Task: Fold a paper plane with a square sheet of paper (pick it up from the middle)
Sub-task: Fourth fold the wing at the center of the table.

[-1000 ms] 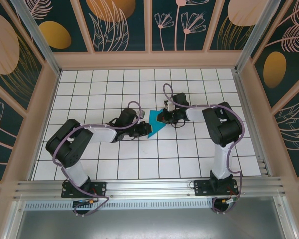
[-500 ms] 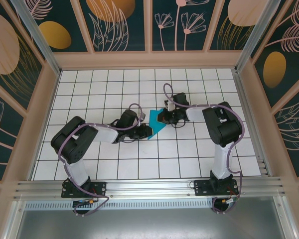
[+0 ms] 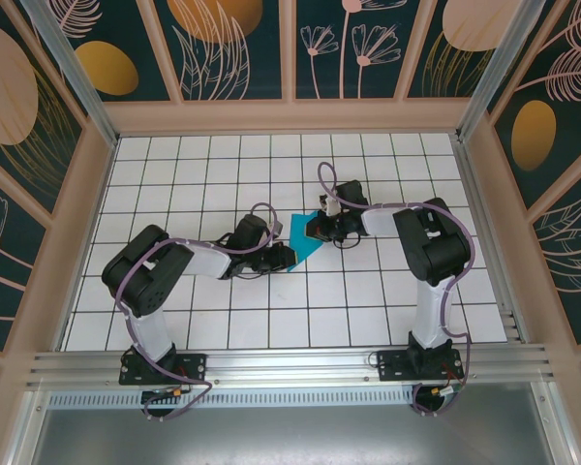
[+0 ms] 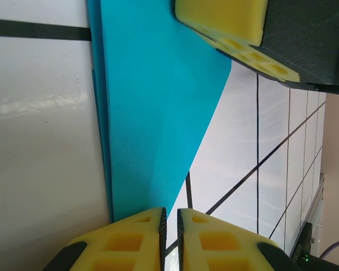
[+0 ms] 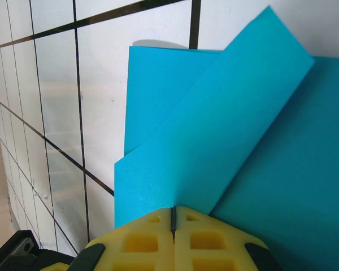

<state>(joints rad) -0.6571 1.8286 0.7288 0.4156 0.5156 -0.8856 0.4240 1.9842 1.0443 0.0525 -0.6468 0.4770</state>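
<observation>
Teal-dark wall panels with floral prints point(image 3: 242, 48), set in pale wooden frames, close in a white tiled table with a black grid point(image 3: 223, 329) on three sides. A grey metal rail point(image 3: 290, 366) runs along the near edge, where both arms are bolted.

The left arm point(image 3: 189, 260) reaches toward the table's middle from the left, and the right arm point(image 3: 431, 242) bends in from the right, so the two meet near the centre.

Between them lies the square sheet of teal-blue paper point(image 3: 308, 242), already folded into layers with a narrow pointed end toward the left arm.

The left gripper point(image 4: 170, 217) has its yellow pads almost together, with a thin dark slit between them. They sit at the paper's narrow end, but whether they pinch it cannot be told.

The right gripper point(image 5: 173, 214) has its yellow pads pressed tight together, clamped on a raised folded flap of the paper.
</observation>
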